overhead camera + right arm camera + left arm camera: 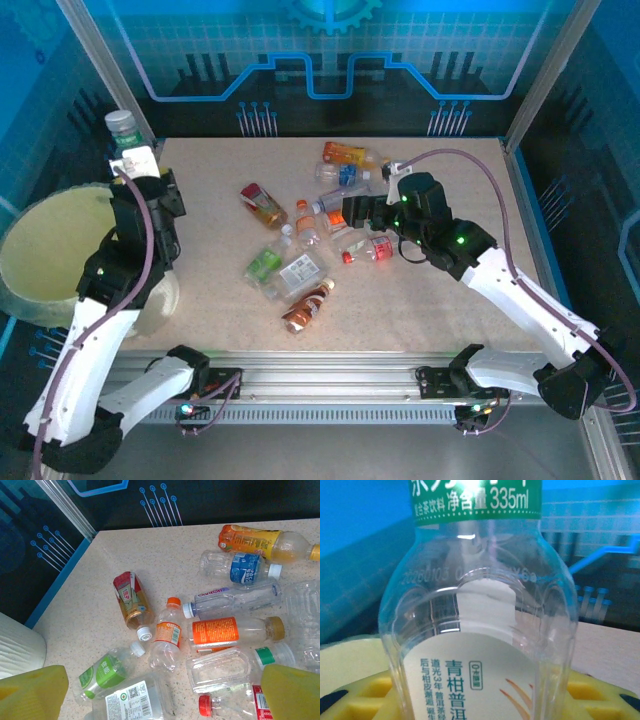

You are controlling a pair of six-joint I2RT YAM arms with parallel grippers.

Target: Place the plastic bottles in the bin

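Left jaws clamped; right jaws apart.

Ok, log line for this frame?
left claw: shut on bottle, held up near bin | right claw: open, empty, over pile

The bin [45, 250], a wide round pale-yellow bucket, sits at the table's left edge. A green-banded bottle [126, 140], clear with a pale label, is up in the air, upright, just past the bin's far right rim. The other bottles [310, 235] lie on their sides in a loose cluster mid-table, with an orange-labelled bottle [345, 153] farthest and a brown bottle [308, 306] nearest.
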